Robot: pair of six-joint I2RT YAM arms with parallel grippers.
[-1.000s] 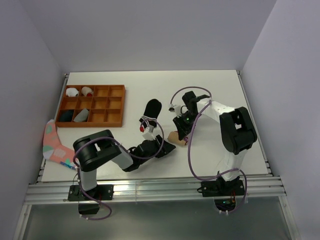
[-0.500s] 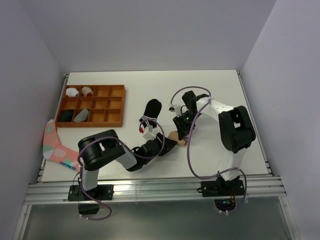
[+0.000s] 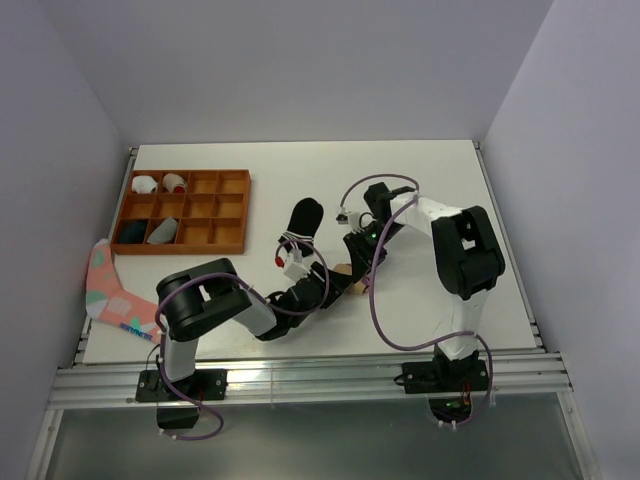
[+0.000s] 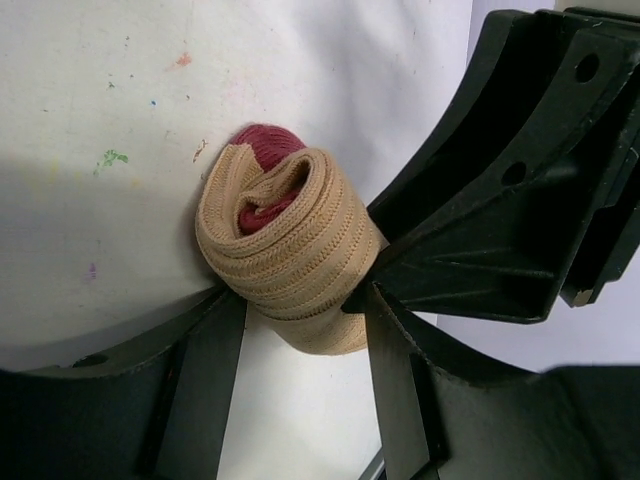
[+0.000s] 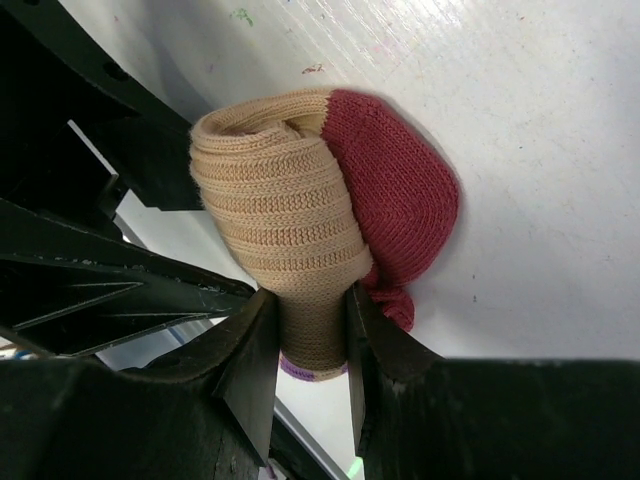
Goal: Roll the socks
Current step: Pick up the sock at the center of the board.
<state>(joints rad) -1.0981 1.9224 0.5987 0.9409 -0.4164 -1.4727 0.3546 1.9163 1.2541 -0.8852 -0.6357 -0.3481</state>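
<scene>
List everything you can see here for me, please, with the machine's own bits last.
Table: one, white.
Tray: one, brown, compartmented, far left.
Rolled bundles: four, whitish, dark, grey, in tray's left compartments.
Pink sock: one, teal-spotted, table's left edge.
Black sock: one, flat, mid-table.
Tan sock: one, maroon toe, rolled, between both tools.
Right tool: one, black, pinching the tan sock.
Left tool: one, black, astride the tan sock.
Arms: two, black-and-white, near edge.

White table [image 3: 430, 180], tray [image 3: 246, 210], black sock [image 3: 304, 215], pink sock [image 3: 105, 285]
</scene>
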